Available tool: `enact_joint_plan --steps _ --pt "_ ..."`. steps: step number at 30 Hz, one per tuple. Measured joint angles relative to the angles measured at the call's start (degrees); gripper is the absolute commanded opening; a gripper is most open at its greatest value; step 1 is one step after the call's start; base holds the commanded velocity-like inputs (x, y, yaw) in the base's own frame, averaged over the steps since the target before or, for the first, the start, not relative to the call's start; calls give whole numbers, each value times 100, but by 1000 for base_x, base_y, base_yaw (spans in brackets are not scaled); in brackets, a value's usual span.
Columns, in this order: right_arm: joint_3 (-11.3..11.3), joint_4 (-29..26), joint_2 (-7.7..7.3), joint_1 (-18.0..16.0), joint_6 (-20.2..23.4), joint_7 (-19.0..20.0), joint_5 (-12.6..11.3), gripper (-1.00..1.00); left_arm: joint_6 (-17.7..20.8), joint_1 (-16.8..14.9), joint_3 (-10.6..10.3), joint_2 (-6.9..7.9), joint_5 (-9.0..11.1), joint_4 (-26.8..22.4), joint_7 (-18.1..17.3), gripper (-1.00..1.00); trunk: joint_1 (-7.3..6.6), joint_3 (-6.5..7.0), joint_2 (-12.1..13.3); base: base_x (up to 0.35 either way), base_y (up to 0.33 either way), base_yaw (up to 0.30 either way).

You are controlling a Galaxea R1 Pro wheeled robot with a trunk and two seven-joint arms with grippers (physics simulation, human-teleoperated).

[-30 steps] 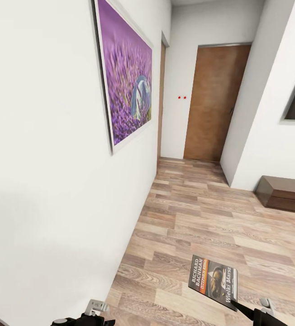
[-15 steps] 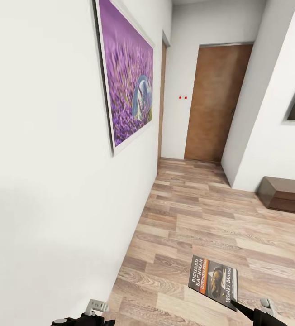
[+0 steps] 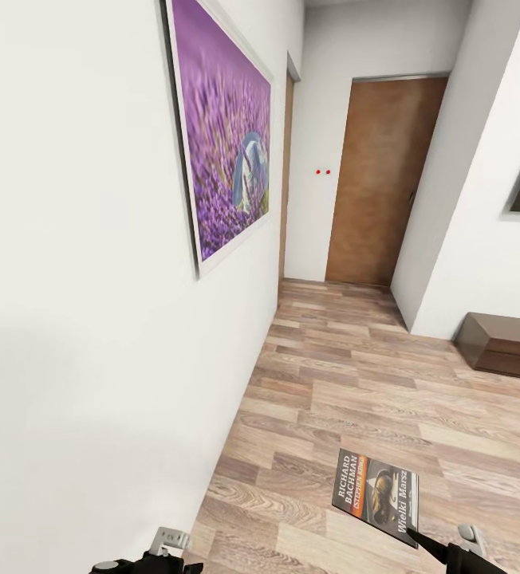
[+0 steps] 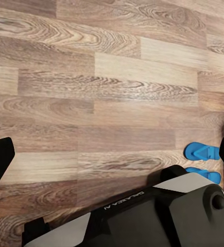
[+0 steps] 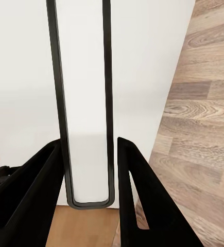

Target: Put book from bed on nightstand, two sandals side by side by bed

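The robot is on the move through the bedroom, close along a white wall (image 3: 92,319) at the left of the head view, where a purple framed picture (image 3: 224,135) hangs. Ahead, at upper centre, a brown door (image 3: 380,179) stands shut, and a long low dark cabinet (image 3: 503,343) sits against the far wall at the right edge.

The book (image 3: 376,495) shows at the lower right of the head view, held flat above the plank floor (image 3: 356,383), cover up with the lettering readable. The right hand (image 3: 431,546) grasps it by its near corner. In the right wrist view the dark fingers (image 5: 142,195) close on the book's thin edge (image 5: 86,103), which runs straight up the frame.

The left hand (image 3: 152,562) pokes in at the bottom edge of the head view; its fingers stand spread and carry nothing. In the left wrist view the two blue sandals (image 4: 202,160) lie close together on the floor at the lower right, beside the robot's own body.

The step in hand seems to be carrying the book to a nightstand. Next, the robot likely needs to turn until a nightstand comes into view, then bring the book over its top and let go.
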Motion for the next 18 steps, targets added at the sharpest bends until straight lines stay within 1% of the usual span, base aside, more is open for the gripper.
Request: enact_joint_plan --steps 3,7,13,18 --pt "1 0 0 1 0 0 0 -100 0 0 0 0 0 1 4 100 0 -5 0 0 0 -75" --pt "0 -1 0 1 0 0 0 -100 -1 -1 -1 -1 0 1 4 100 0 -23 0 0 0 -144" --pt "0 0 0 0 0 7 0 -100 -1 0 0 0 0 0 3 100 0 -31 0 10 2 -32" --pt "3 0 0 0 0 4 0 -100 -1 0 0 1 6 0 4 100 -2 -32 -1 196 89 -3"
